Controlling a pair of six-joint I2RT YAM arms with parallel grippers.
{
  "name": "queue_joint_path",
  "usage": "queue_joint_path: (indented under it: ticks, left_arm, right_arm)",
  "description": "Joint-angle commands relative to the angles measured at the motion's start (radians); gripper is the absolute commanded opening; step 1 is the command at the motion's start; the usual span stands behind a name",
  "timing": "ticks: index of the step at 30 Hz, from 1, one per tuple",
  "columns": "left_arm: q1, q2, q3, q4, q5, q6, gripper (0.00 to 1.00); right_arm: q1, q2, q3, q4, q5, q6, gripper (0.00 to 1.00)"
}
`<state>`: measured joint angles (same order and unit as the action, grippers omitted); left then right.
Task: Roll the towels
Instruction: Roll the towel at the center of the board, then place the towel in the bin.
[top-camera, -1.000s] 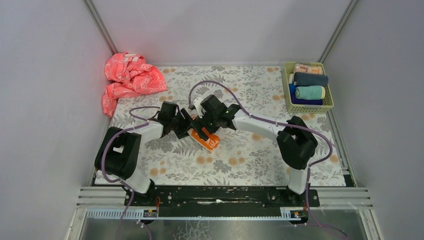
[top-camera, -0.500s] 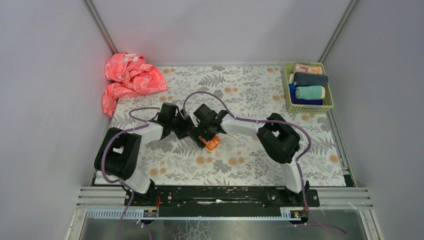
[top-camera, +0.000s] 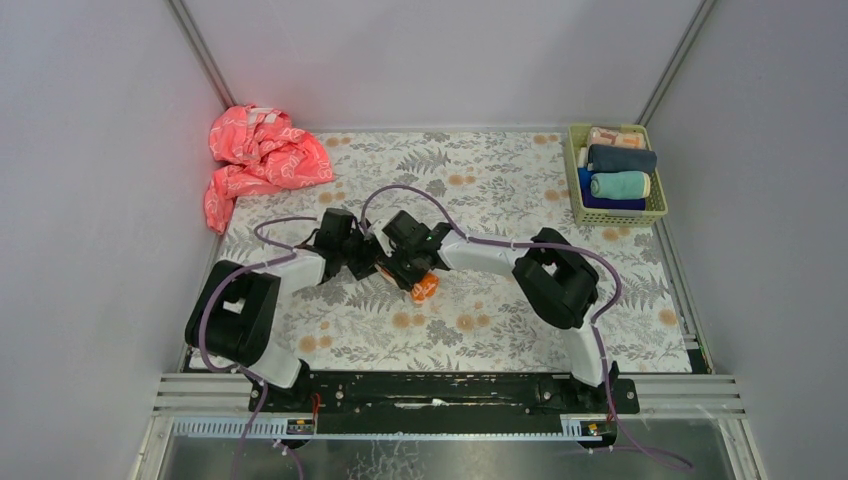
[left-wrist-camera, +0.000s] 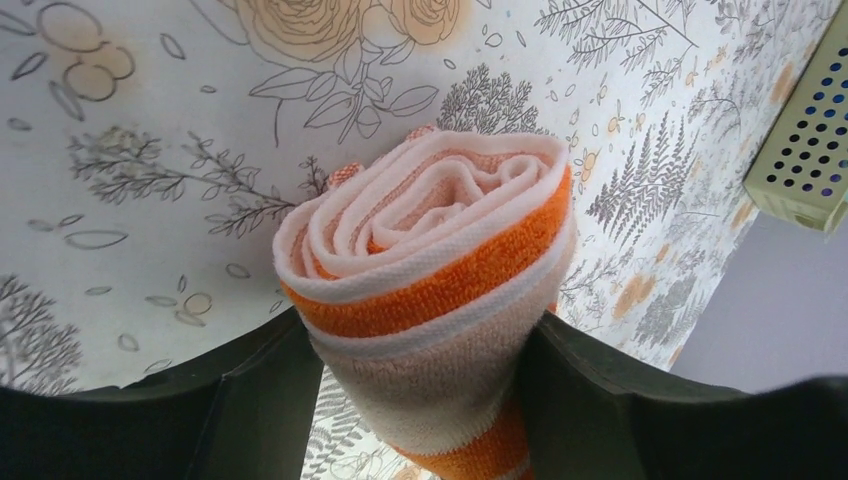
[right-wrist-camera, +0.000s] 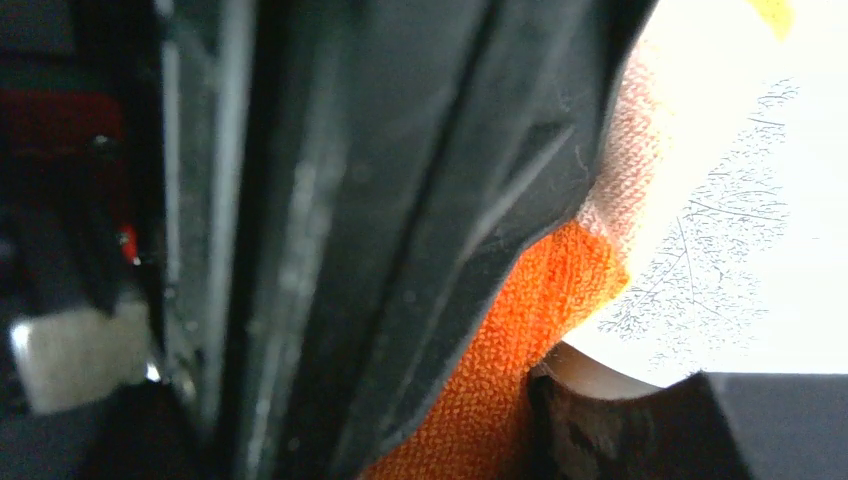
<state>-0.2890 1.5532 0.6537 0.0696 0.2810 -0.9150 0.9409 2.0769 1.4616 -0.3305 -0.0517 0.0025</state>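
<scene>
Right arm (top-camera: 480, 252) drawn inward since a second ago, rolled orange-and-peach terry towel (left-wrist-camera: 430, 250) clamped in half-spread left gripper (top-camera: 372, 262), right gripper (top-camera: 410, 268) at its 3 o'clock, touching towel, hold unclear

right tool (top-camera: 414, 274) nearer, orange towel (top-camera: 425, 288) shorter

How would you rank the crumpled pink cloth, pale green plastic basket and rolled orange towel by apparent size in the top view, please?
1. Crumpled pink cloth.
2. Pale green plastic basket.
3. Rolled orange towel, only partly visible.
</scene>
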Motion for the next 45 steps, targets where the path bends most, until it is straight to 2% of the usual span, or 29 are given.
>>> queue_joint_path:
  ticks: [1, 7, 15, 20, 26, 30, 34, 38, 45]
  left_arm:
    - [-0.024, -0.095, 0.009, -0.168, -0.082, 0.082, 0.65]
    - [-0.009, -0.325, 0.169, -0.389, -0.273, 0.194, 0.76]
    - [0.032, -0.501, 0.387, -0.594, -0.458, 0.412, 0.87]
    - [0.032, -0.559, 0.398, -0.626, -0.598, 0.492, 0.91]
    - [0.013, -0.602, 0.332, -0.613, -0.685, 0.508, 0.94]
    - [-0.012, -0.617, 0.310, -0.607, -0.726, 0.513, 0.97]
    - [-0.036, -0.618, 0.302, -0.605, -0.746, 0.514, 0.98]
    - [-0.045, -0.616, 0.298, -0.605, -0.761, 0.517, 0.99]
    - [-0.045, -0.596, 0.294, -0.610, -0.781, 0.515, 1.00]
  right_arm:
    - [-0.023, -0.029, -0.046, -0.082, 0.039, 0.101, 0.24]
    - [-0.131, -0.193, -0.121, -0.120, 0.067, 0.226, 0.11]
    - [-0.314, -0.394, -0.128, -0.252, 0.206, 0.337, 0.10]
    - [-0.456, -0.474, -0.078, -0.366, 0.327, 0.362, 0.09]
    - [-0.713, -0.519, 0.003, -0.500, 0.501, 0.450, 0.06]
    - [-0.896, -0.497, 0.062, -0.568, 0.590, 0.542, 0.08]
    - [-1.040, -0.441, 0.175, -0.602, 0.618, 0.618, 0.02]
    - [-1.100, -0.319, 0.343, -0.632, 0.672, 0.674, 0.02]
    - [-1.136, -0.052, 0.607, -0.692, 0.653, 0.764, 0.00]
